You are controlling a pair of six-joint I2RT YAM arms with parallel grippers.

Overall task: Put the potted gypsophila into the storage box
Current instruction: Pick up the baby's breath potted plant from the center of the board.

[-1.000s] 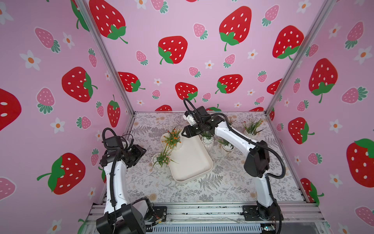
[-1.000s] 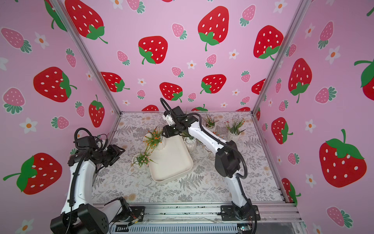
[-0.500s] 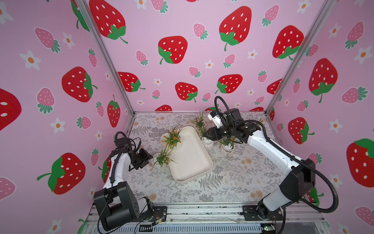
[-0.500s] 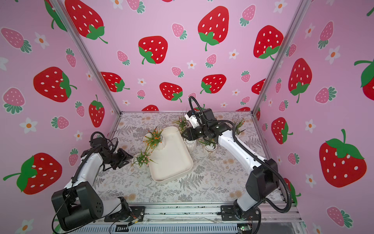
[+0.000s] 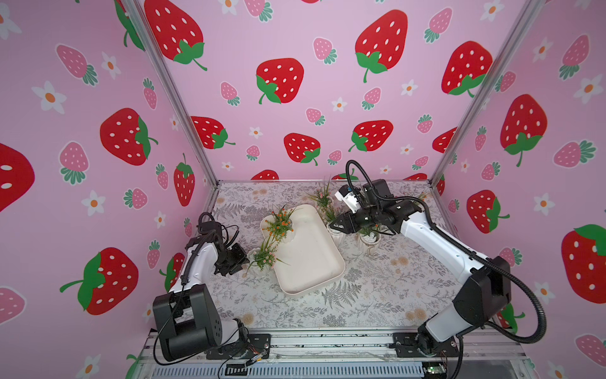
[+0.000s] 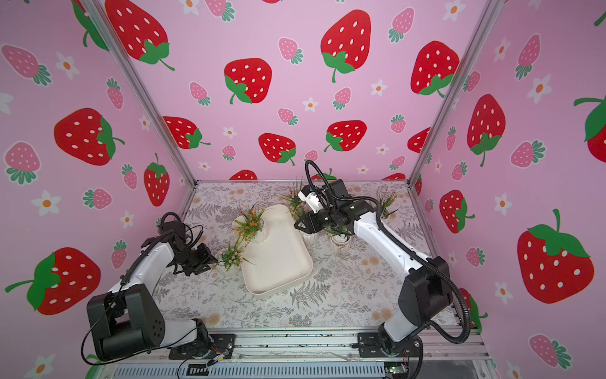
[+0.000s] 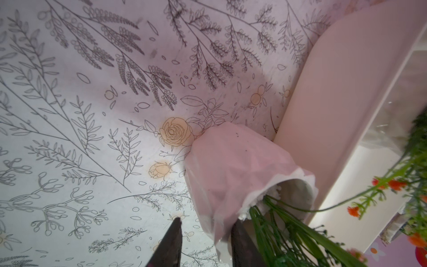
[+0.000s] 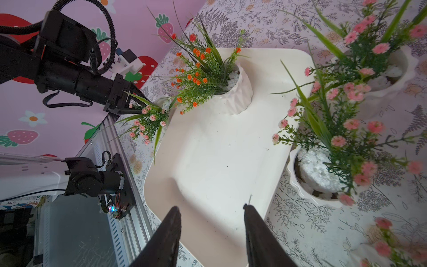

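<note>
Bearing pink blossoms, the white potted gypsophila (image 5: 263,258) sits beside the storage box (image 5: 313,262).

- The storage box (image 5: 311,259) is mostly bare inside; only an orange-flowered pot (image 5: 281,226) fills its far left corner.
- A pink-flowered pot (image 5: 262,259) stands just beside the box's left rim, with stems leaning over it.
- A cluster of pots (image 5: 369,242) crowds the far right rim, beneath the right gripper (image 5: 333,226).
- The table (image 5: 377,288) in front of the box gives open passage.
</note>
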